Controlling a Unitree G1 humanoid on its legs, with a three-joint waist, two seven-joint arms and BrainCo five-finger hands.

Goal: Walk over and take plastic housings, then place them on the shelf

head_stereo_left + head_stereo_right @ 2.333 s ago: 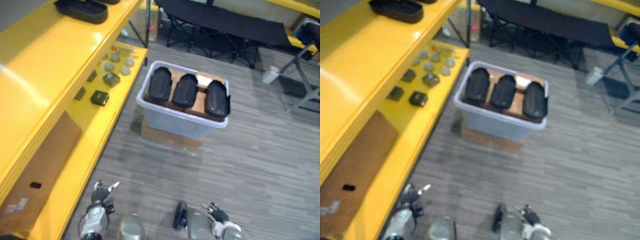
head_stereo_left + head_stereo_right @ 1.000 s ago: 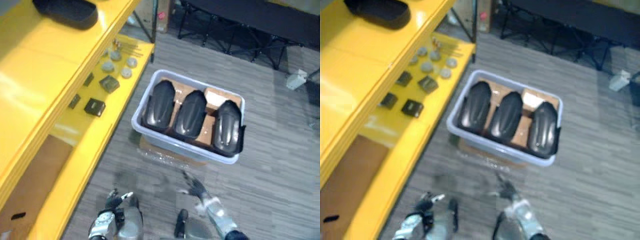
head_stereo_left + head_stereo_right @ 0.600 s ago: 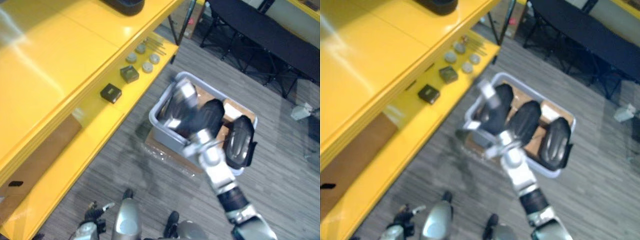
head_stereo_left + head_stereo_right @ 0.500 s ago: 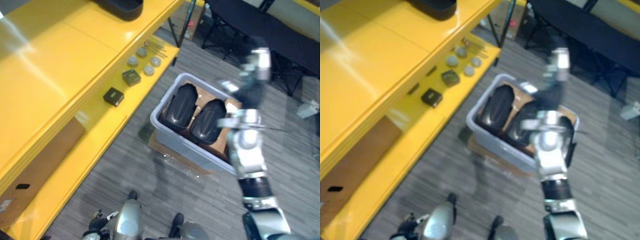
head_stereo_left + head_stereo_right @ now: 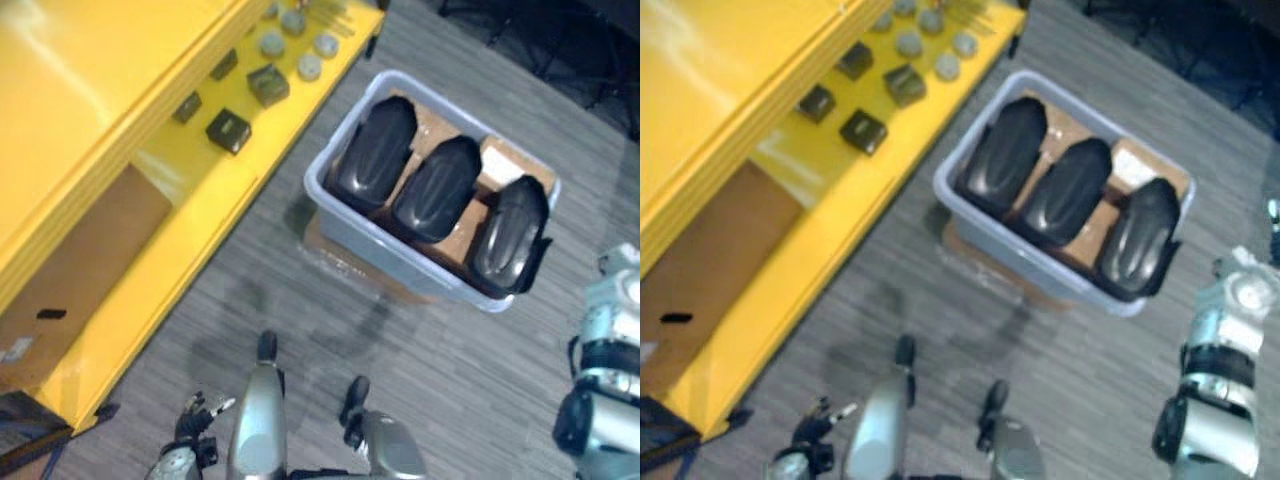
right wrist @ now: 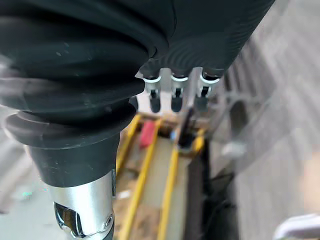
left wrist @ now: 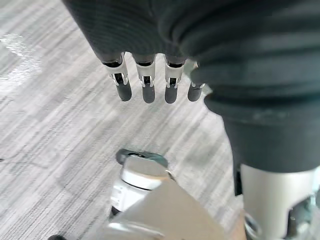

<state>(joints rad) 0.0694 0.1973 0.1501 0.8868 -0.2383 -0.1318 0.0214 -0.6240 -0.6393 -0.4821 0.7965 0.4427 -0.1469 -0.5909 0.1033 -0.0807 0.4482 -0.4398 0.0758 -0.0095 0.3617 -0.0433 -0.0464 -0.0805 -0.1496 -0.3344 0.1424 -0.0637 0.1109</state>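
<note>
Three black plastic housings lie side by side in a pale grey bin on the floor ahead. My left hand hangs low by my side, well short of the bin; in its wrist view its fingers are straight over bare floor and hold nothing. My right arm is raised at the right edge, beside the bin's right end. In the right wrist view its fingers are straight and empty. The yellow shelf runs along the left.
Small dark blocks and round grey discs lie on the shelf's lower level, with a brown cardboard sheet nearer me. The bin rests on a flat cardboard box. Grey plank floor lies between me and the bin.
The camera has shifted, and the bin now sits nearer and further right. My right arm rose, swept across in front of the bin and now stands at the right edge.
</note>
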